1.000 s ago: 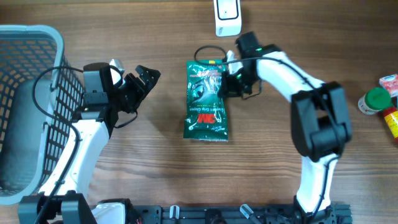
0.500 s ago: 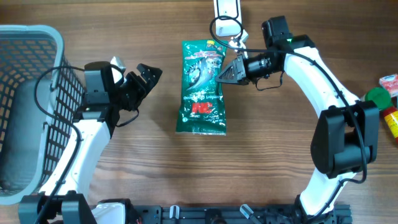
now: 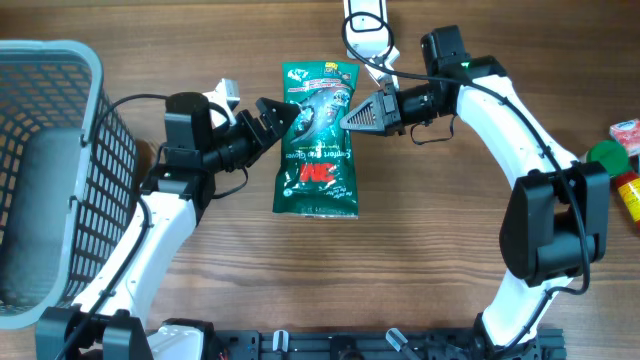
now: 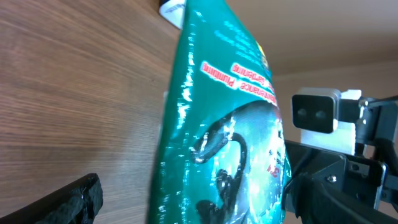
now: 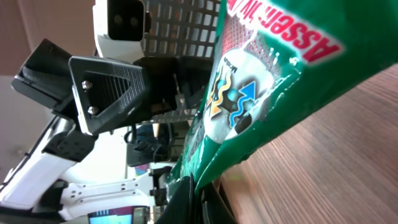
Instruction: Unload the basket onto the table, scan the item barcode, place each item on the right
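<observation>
Looks partway through: green packet (image 3: pixel 315 140) raised off the table (image 3: pixel 430 250), pinched at its right edge by the tightly closed right gripper (image 3: pixel 347 120), just beside the white scanner (image 3: pixel 366 28). Spread wide and gripping nothing: left gripper (image 3: pixel 278 118), just beside the packet's left edge. Shows no barcode in any view, so scan probably not yet done. Counts: one packet, one scanner, one basket (image 3: pixel 60 50), two grippers

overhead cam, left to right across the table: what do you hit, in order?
Grey plastic mesh basket → open left gripper → green foil packet → right gripper, shut on the packet's edge → green-lidded jar.
</observation>
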Robot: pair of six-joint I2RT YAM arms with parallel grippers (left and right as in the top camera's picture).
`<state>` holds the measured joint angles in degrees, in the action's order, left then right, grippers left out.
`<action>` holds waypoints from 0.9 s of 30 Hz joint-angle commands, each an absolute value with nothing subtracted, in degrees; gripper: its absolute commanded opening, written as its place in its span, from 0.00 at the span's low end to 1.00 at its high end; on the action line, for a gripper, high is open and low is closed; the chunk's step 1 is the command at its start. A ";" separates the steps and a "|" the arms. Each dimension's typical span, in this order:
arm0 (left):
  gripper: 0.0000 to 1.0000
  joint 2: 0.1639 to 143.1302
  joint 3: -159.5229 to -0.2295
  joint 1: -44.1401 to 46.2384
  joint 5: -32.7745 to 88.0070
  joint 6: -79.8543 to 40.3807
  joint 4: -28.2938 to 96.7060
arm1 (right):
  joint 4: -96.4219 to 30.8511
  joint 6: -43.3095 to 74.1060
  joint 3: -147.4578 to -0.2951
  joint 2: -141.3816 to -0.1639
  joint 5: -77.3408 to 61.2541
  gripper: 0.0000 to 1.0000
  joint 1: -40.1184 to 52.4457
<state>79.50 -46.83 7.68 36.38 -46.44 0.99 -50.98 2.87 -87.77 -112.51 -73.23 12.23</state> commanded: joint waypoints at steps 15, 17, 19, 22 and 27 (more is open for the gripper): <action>0.95 80.58 -47.09 9.21 35.97 -47.64 -3.55 | -51.16 1.50 -87.88 -112.27 -86.76 0.05 12.80; 0.95 81.78 -47.09 9.28 35.99 -47.68 -3.66 | -50.52 1.54 -87.88 -112.27 -88.20 0.05 12.80; 0.93 82.74 -47.09 9.26 35.99 -49.12 -4.05 | -50.13 1.67 -87.88 -112.27 -88.20 0.04 12.80; 0.54 83.85 -47.09 9.26 36.01 -51.99 -6.11 | -50.06 1.72 -87.88 -112.27 -86.59 0.04 12.80; 0.27 83.92 -47.09 9.21 36.64 -56.07 -12.19 | -50.11 2.96 -87.85 -112.27 -79.55 0.05 12.80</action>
<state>83.57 -46.83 9.02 35.90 -52.38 -8.99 -50.33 2.90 -87.77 -112.51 -83.15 12.49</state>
